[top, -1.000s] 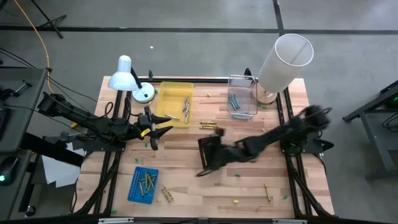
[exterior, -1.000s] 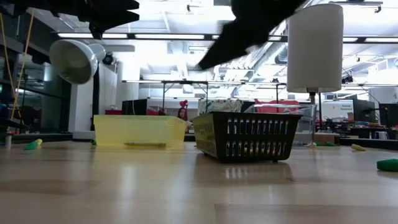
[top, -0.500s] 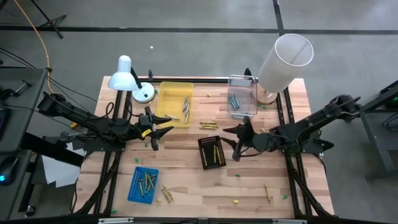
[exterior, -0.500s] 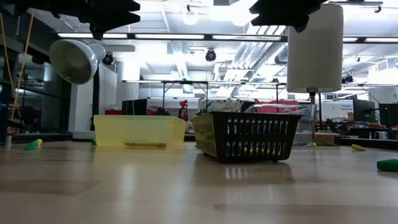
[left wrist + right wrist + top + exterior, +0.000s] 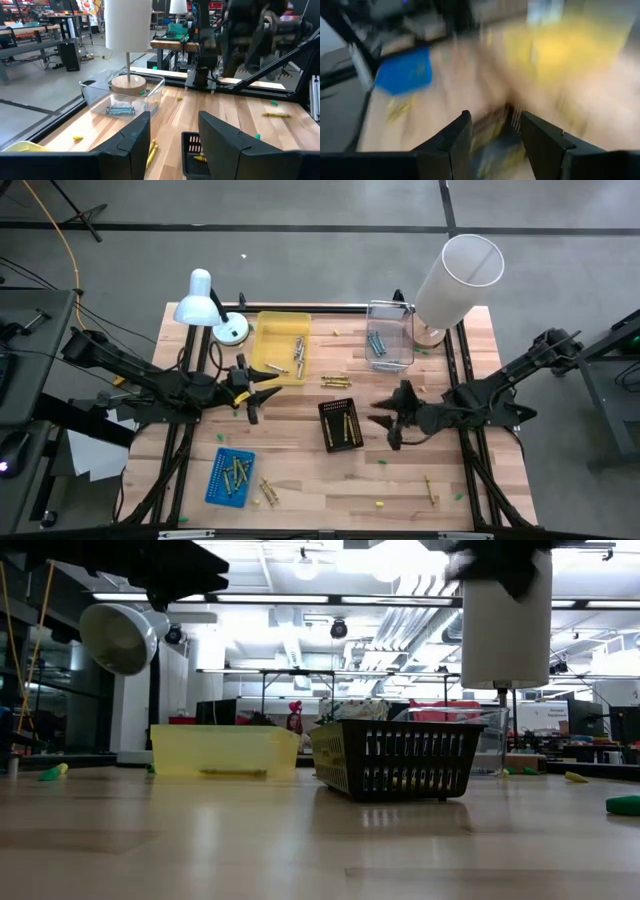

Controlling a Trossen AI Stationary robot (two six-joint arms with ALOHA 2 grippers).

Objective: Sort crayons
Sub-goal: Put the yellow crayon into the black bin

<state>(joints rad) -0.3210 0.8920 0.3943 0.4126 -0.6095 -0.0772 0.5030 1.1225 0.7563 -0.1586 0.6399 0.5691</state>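
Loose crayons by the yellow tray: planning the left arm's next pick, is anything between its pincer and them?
Nothing visible. The left pincer, open, is above bare wood beside the yellow tray; the loose crayons lie across open table.

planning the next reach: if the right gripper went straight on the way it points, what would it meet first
Probably the black basket: the right gripper, fingers open, points toward it. Its height above the table is unclear, so it might pass over.

Counted on table (image 5: 300, 480): four trays — yellow (image 5: 281, 346), clear (image 5: 390, 336), black (image 5: 341, 425), blue (image 5: 230, 476); two lamps (image 5: 205, 300).
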